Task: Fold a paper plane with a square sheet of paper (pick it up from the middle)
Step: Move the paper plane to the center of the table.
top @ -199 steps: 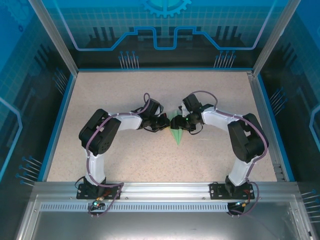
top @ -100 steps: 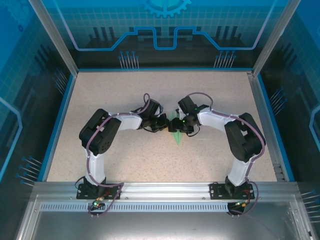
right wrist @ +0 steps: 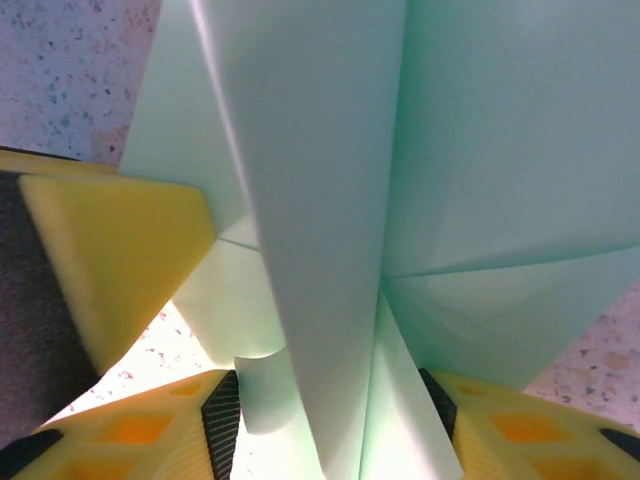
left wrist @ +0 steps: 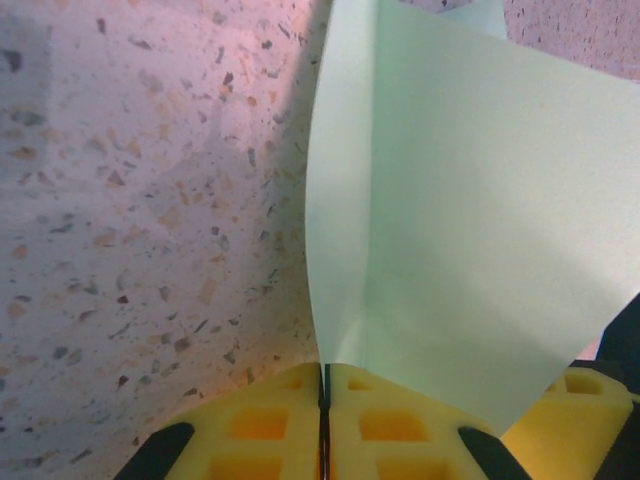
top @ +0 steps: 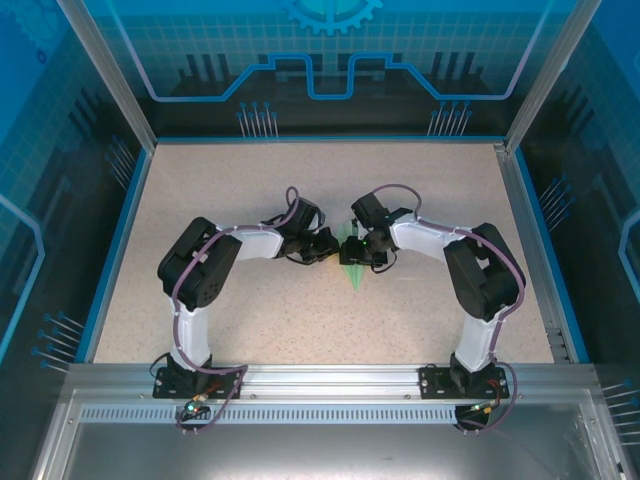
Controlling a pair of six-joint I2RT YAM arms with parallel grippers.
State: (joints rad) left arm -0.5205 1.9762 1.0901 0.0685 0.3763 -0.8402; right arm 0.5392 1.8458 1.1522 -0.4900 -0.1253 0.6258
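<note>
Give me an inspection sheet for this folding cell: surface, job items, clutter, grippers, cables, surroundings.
Surface: speckled beige table, blue-edged.
Job's things: pale green paper plane, partly folded, mid-table between the two arms.
Clutter: nothing seen.
Grippers: left gripper jaws shut on the plane's crease; right gripper jaws apart, either side of its folds.
Cables: purple cables looped along both arms.
Surroundings: blue printed enclosure panels; aluminium frame at the near edge.

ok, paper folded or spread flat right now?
Folded: the paper plane shows a sharp centre crease and overlapping flaps, tapering to a point.
</note>
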